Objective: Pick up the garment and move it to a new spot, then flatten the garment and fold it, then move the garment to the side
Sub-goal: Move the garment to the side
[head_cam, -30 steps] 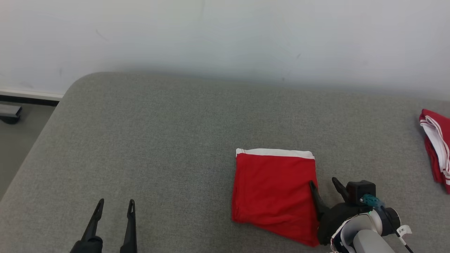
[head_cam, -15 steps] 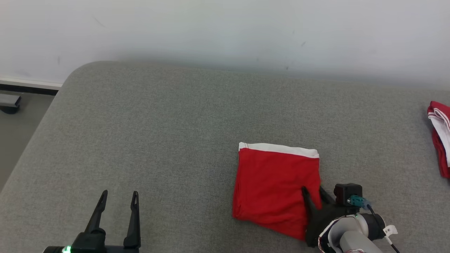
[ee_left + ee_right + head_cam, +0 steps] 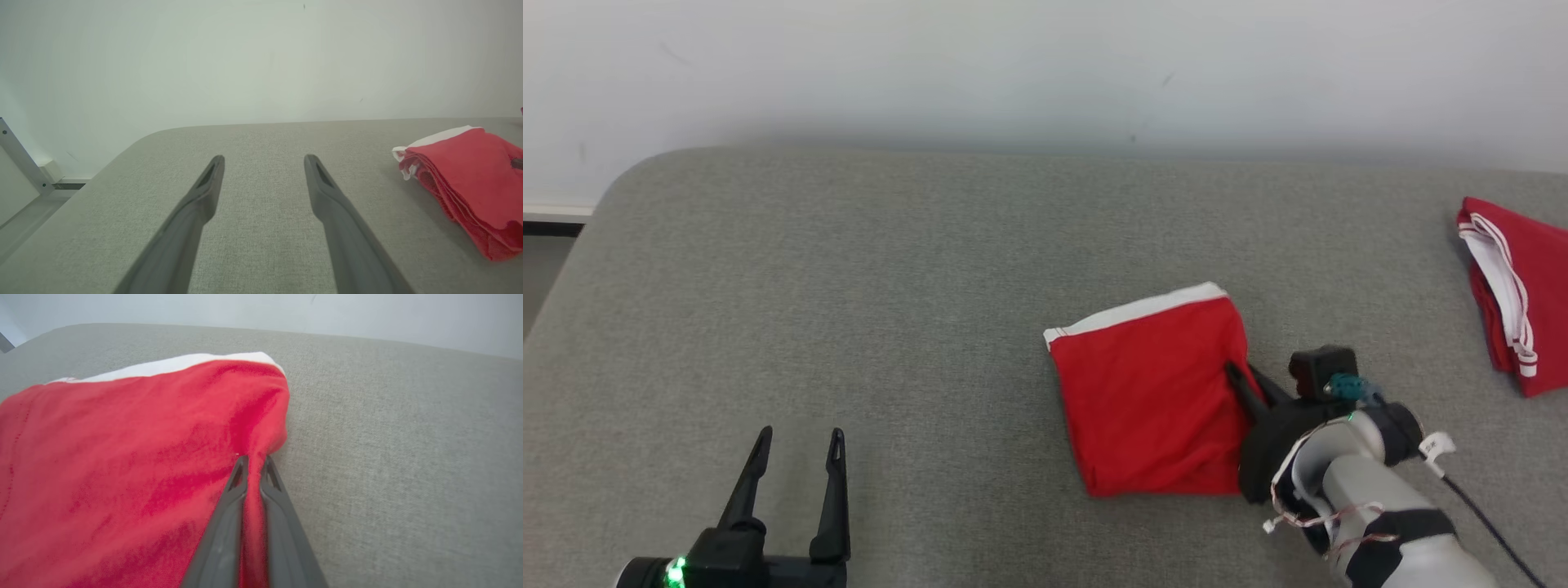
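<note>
Right jaws narrow on red garment [image 3: 1147,392], right edge, maybe several layers; left jaws wide, empty.

The garment [image 3: 1147,400] is soft matt cloth; the pad [image 3: 890,269] beneath is coarse grey woven fabric; the left gripper [image 3: 801,433] looks like smooth, matt dark plastic

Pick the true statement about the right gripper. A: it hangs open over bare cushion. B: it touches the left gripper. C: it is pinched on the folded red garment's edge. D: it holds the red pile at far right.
C: the right wrist view shows the right gripper shut with a ridge of the folded red garment between its jaws.
</note>
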`<state>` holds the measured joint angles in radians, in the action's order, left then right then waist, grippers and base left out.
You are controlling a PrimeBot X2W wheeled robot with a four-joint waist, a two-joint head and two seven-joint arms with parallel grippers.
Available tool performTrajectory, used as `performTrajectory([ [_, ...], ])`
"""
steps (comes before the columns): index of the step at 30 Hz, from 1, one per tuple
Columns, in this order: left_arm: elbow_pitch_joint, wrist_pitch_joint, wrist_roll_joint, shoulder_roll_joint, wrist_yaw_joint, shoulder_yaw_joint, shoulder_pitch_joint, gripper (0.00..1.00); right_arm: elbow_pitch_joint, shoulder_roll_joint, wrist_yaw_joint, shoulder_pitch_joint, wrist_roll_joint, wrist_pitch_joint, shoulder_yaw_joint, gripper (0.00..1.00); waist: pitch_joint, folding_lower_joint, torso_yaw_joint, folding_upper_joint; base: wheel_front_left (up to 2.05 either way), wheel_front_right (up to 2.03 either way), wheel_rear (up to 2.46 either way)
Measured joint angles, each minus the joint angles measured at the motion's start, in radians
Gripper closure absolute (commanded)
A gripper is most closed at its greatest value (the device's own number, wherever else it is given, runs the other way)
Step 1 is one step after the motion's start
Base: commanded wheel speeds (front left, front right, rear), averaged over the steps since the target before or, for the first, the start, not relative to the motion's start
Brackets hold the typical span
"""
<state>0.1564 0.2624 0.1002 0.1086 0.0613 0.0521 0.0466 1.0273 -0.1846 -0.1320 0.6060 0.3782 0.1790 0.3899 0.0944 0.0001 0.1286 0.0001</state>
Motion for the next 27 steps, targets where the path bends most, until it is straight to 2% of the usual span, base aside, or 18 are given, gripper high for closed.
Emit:
performTrajectory([
  [4, -0.022, 0.0, -0.001, -0.008, -0.002, 0.006, 0.016, 0.0, -0.084, -0.108, 0.0, 0.091, 0.061, -0.049, 0.115, 1.0, 0.026, 0.0, -0.053, 0.0, 0.0, 0.0, 0.0],
  [10, -0.046, 0.0, -0.004, -0.008, 0.006, 0.008, 0.079, 0.0, -0.176, -0.266, 0.0, 0.215, 0.136, -0.104, 0.213, 1.0, 0.099, 0.0001, -0.107, 0.0001, 0.0, 0.0, 0.0],
  [19, -0.072, 0.0, -0.023, 0.023, 0.018, 0.007, 0.164, 0.0, -0.249, -0.5, 0.0, 0.393, 0.218, -0.145, 0.29, 1.0, 0.237, 0.0002, -0.18, 0.0002, 0.0, 0.0, 0.0],
  [27, -0.142, 0.0, -0.039, 0.066, 0.017, -0.012, 0.186, 0.0, -0.251, -0.639, 0.0, 0.488, 0.271, -0.174, 0.326, 1.0, 0.341, 0.0001, -0.252, 0.0001, 0.0, 0.0, 0.0],
])
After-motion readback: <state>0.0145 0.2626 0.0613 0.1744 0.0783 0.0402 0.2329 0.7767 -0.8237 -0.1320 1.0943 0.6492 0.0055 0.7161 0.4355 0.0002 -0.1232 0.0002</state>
